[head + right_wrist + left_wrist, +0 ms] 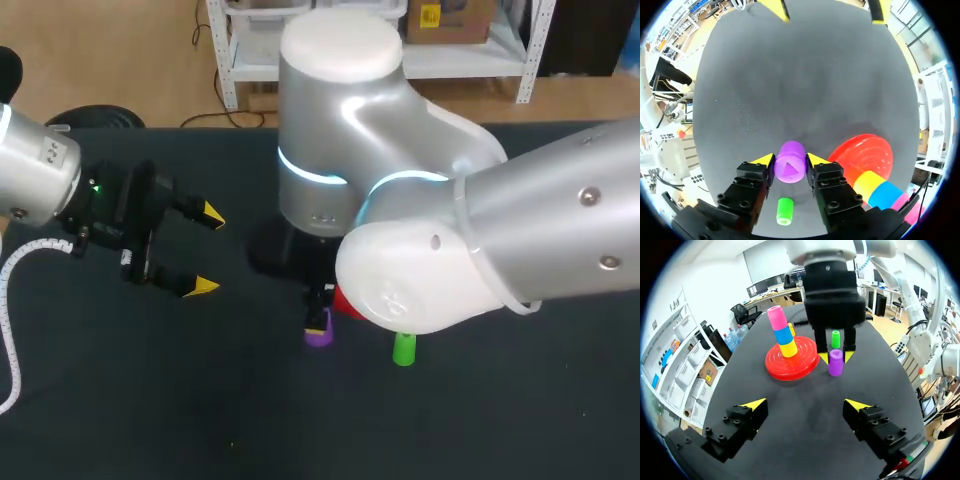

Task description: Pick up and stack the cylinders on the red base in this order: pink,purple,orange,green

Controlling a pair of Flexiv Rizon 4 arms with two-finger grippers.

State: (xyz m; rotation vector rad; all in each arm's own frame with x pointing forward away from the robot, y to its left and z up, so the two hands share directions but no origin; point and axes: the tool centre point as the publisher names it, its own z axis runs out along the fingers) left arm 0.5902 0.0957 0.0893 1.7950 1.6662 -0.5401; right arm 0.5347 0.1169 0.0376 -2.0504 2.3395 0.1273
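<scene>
Purple cylinder (pixel 789 169) hangs above the dark matte bench (pixel 805 85) just beside the red base (pixel 790 372), clasped by the right gripper (pixel 790 160). Green cylinder (pixel 785 211) stands near the base. Left gripper (pixel 805 404) hangs released, well apart from the base.

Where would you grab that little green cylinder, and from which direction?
Take the green cylinder by its round side wall, about mid-height, coming straight down from above. It stands upright on the table, clear of the purple cylinder and red base, so two fingers should fit on opposite sides.
</scene>
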